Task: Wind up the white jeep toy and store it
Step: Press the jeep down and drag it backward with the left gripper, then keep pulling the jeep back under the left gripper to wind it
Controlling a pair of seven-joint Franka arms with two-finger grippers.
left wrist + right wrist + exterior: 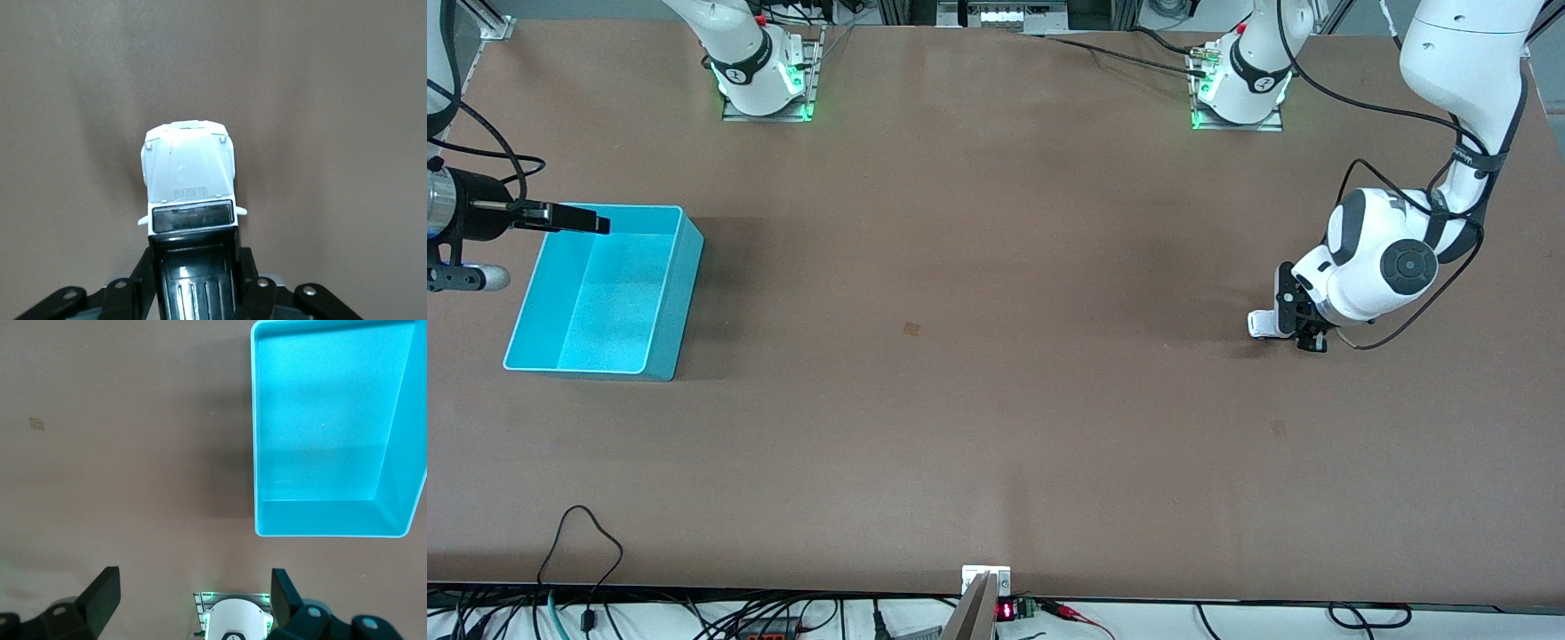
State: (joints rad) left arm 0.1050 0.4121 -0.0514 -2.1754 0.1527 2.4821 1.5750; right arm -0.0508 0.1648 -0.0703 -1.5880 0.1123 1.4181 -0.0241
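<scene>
The white jeep toy is clamped by its black rear part between the fingers of the left gripper, low at the brown surface toward the left arm's end; the left wrist view shows the white hood and windshield sticking out ahead of the fingers, with only bare brown surface around the toy; whether the wheels touch the surface I cannot tell; in the front view just a small white bit of the toy shows beside the gripper, the rest hidden by the wrist. The turquoise bin stands well apart from the toy, toward the right arm's end of the surface; its inside holds nothing that can be seen; the wide stretch of surface between toy and bin carries only a small darker square mark, roughly midway. The right gripper hangs over the bin's rim at the edge nearer the robots' bases, its fingers spread wide and holding nothing; the right wrist view looks down on the bin and, between the fingers, on the right arm's own base with its green lights. Black cables lie along the surface's edge nearest the front camera, clear of both toy and bin.
</scene>
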